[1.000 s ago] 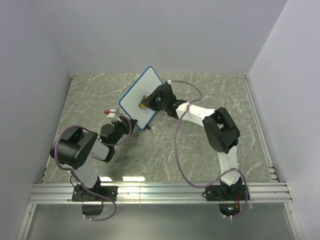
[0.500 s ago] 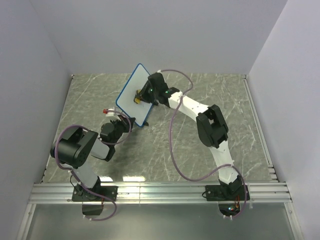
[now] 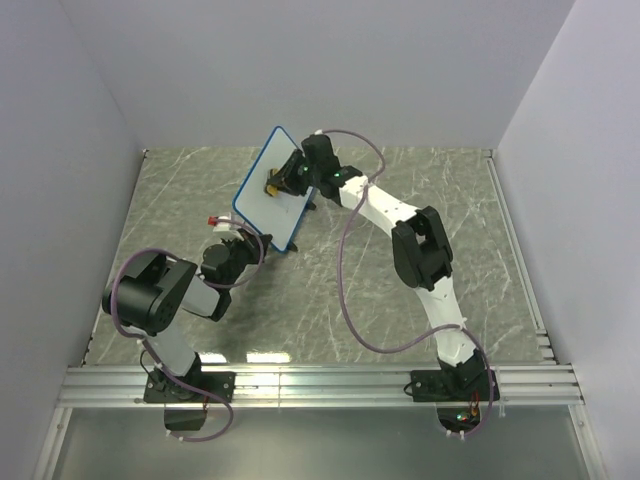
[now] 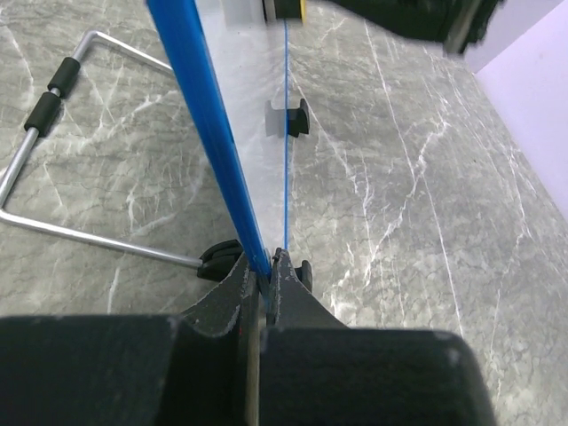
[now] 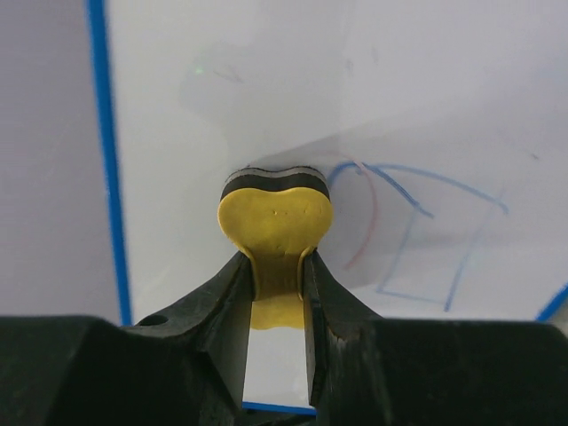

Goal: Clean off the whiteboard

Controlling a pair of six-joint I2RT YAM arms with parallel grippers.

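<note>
The right gripper (image 3: 280, 184) has slid its yellow eraser (image 3: 270, 186) slightly higher up the whiteboard (image 3: 262, 205) than half a second ago. The board stands steeply tilted left of centre toward the back of the marble table (image 3: 420, 180), with its lower edge at the left gripper (image 3: 240, 240).

Left wrist: the left gripper (image 4: 264, 271) is pinched tight on the whiteboard (image 4: 253, 106) at its blue frame.

Right wrist: the right gripper (image 5: 277, 275) squeezes the yellow eraser (image 5: 275, 222) against the whiteboard (image 5: 399, 106), beside a blue-and-red sketch (image 5: 417, 240).
</note>
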